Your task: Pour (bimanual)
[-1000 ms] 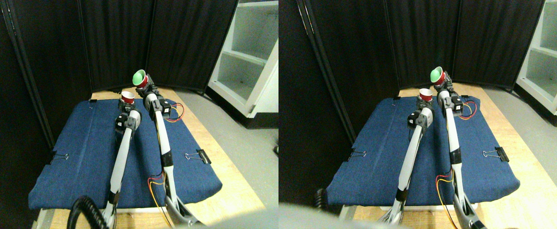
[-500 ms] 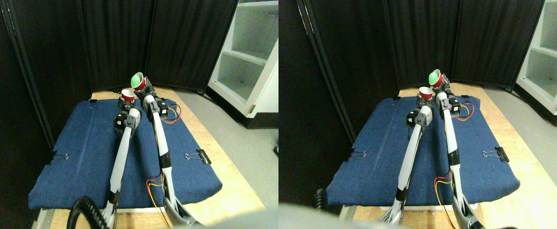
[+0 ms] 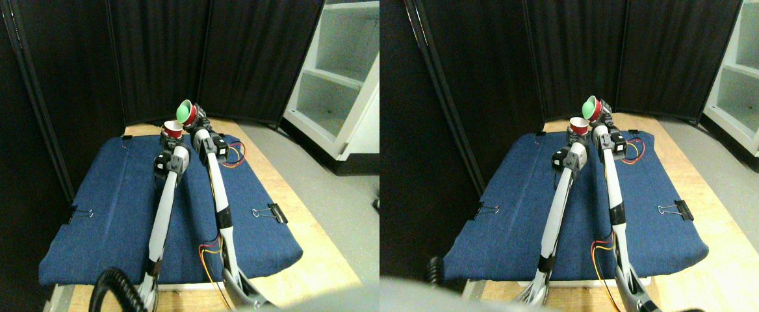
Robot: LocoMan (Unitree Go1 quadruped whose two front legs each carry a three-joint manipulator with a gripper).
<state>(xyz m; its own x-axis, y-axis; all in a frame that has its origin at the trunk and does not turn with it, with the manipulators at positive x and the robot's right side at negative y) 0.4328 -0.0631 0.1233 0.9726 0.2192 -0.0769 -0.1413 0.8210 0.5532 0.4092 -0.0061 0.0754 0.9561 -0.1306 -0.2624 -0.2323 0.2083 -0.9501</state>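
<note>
Left gripper point(image 3: 171, 138): raised over the far end of the blue cloth, gripping the red cup with the white inside from below; the jaws themselves are too small to make out apart from the cup they carry.
Red cup with white inside point(image 3: 172, 129): upright, mouth up, held above the far part of the cloth, just left of and slightly below the other cup.
Right gripper point(image 3: 196, 121): also over the far end of the cloth, a little higher than the left one, clasped on the red cup with the green inside.
Red cup with green inside point(image 3: 186, 112): tipped over sideways, its mouth facing left and toward the upright cup; its rim looks to touch or nearly touch that cup's rim, which of the two cannot be told.
Contents: nothing can be made out inside or between the cups.
Blue cloth point(image 3: 113, 214): spread over a pale wooden board point(image 3: 318, 253), fastened with a binder clip point(image 3: 270, 212) on its right edge and another binder clip point(image 3: 79, 213) on its left edge.
White shelf unit point(image 3: 340, 78): right of the cloth, well apart.
Black curtain point(image 3: 158, 52): behind the cloth.
Writing or brands: none readable on the cups or elsewhere.
</note>
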